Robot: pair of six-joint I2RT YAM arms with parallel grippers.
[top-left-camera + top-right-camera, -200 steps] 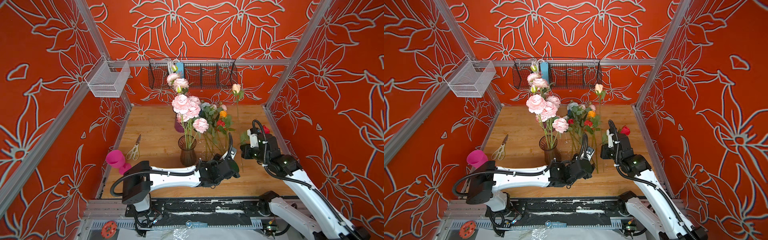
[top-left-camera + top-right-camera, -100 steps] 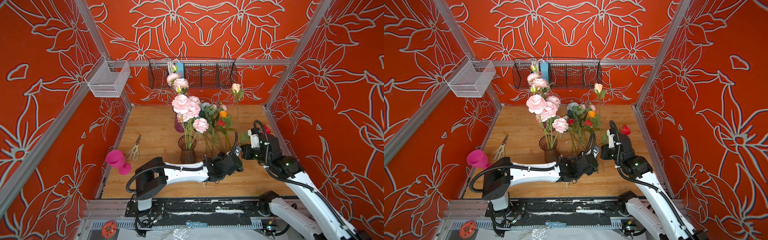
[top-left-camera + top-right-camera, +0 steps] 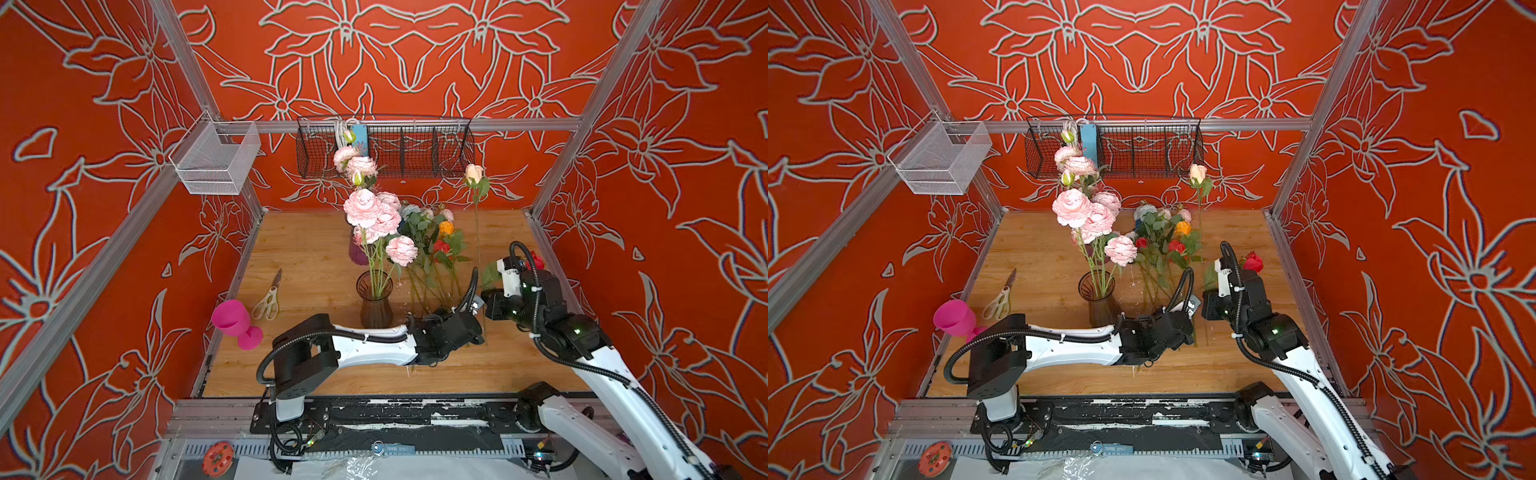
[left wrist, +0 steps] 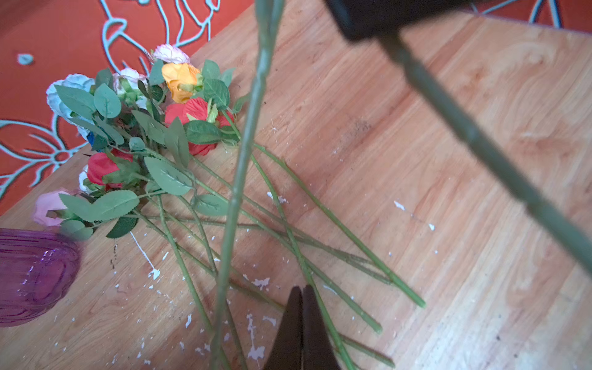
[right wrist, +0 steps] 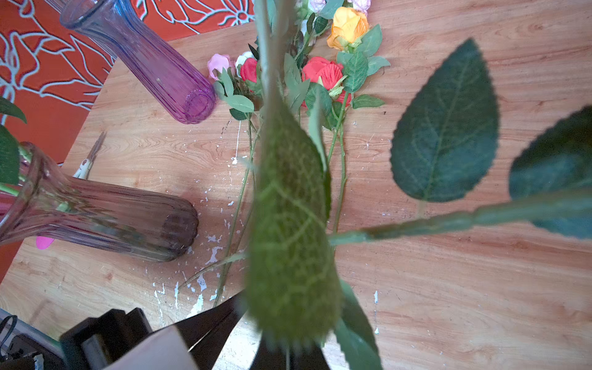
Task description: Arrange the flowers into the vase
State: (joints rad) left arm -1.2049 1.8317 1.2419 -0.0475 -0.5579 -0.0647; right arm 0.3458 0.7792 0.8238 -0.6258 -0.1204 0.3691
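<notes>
Upright peach rose stem clamped in right end effector, right of bench centre. Closed left end effector just beside stem; pinch unclear. Other flowers lie mid-bench.

1. The worktop is pale wood-grain board, matt and flecked with white paint chips.
2. The vase is smoky, ribbed glass with a gloss. The purple vase is ribbed tinted glass, equally shiny.
3. The flowers have matt, ruffled cloth petals. Their stems look like smooth green plastic, and a leaf is veined, matt fabric.
4. The wire basket is black coated metal, and the mesh basket is fine white metal mesh.
5. The goblet is smooth pink plastic.
6. The scissors pair metal blades with cream plastic handles.
</notes>
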